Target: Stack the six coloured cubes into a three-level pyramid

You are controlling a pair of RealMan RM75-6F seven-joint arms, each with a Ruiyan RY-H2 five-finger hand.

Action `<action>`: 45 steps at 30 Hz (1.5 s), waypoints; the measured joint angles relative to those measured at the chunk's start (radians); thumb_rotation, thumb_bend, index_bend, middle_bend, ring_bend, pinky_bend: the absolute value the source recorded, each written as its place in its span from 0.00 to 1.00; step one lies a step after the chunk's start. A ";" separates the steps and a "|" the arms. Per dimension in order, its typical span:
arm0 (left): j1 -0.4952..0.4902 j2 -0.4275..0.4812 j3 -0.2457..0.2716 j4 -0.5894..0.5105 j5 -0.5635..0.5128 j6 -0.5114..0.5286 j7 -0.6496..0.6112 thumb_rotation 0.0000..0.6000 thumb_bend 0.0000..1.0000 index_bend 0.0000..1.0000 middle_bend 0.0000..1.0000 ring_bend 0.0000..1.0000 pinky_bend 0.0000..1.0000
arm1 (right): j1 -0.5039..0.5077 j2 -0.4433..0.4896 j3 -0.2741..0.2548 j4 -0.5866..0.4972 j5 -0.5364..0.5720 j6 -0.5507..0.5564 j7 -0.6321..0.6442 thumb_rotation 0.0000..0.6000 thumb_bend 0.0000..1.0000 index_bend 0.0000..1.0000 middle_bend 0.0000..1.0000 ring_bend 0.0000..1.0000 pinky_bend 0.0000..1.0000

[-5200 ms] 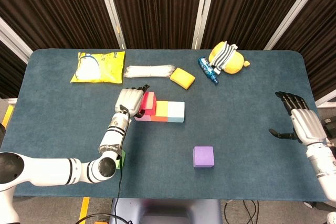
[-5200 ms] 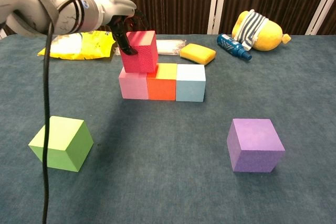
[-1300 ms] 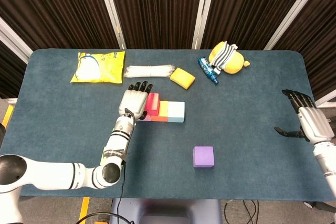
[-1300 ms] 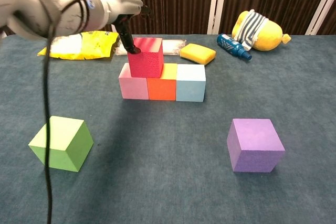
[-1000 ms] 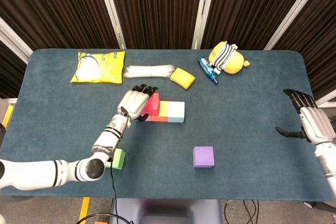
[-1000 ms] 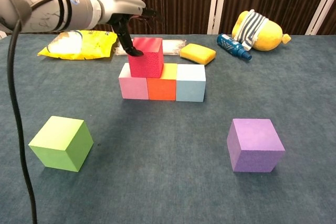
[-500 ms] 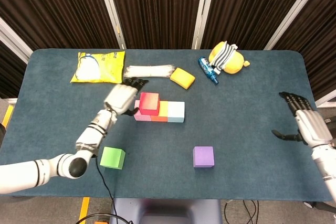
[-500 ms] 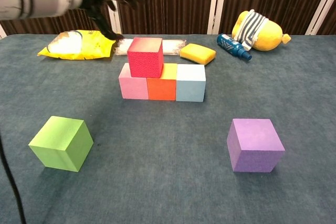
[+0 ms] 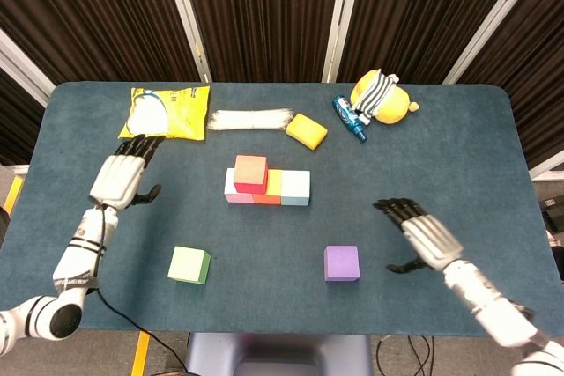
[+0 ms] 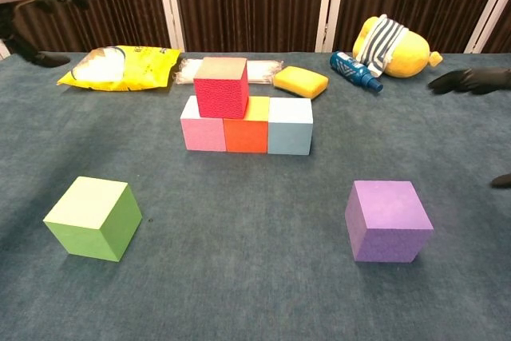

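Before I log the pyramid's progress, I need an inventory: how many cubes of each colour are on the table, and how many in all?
Pink cube: 1
Orange cube: 1
Light blue cube: 1
Red cube: 1, on top of the bottom row
Green cube: 1, loose
Purple cube: 1, loose
Total: 6 cubes

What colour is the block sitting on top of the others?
Red. The top cube shows best in the chest view.
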 measured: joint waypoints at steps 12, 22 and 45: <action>0.102 0.014 0.059 0.040 0.167 0.027 -0.181 1.00 0.35 0.01 0.09 0.01 0.12 | 0.068 -0.203 -0.007 -0.025 0.223 -0.084 -0.263 1.00 0.06 0.15 0.15 0.00 0.12; 0.137 0.025 0.059 0.065 0.241 -0.014 -0.294 1.00 0.34 0.00 0.08 0.00 0.12 | 0.075 -0.281 -0.039 -0.009 0.314 -0.066 -0.364 1.00 0.06 0.21 0.15 0.00 0.12; 0.173 0.008 0.027 0.091 0.283 -0.008 -0.326 1.00 0.34 0.00 0.08 0.00 0.12 | 0.100 -0.249 0.077 -0.042 0.376 0.013 -0.339 1.00 0.19 0.51 0.23 0.08 0.19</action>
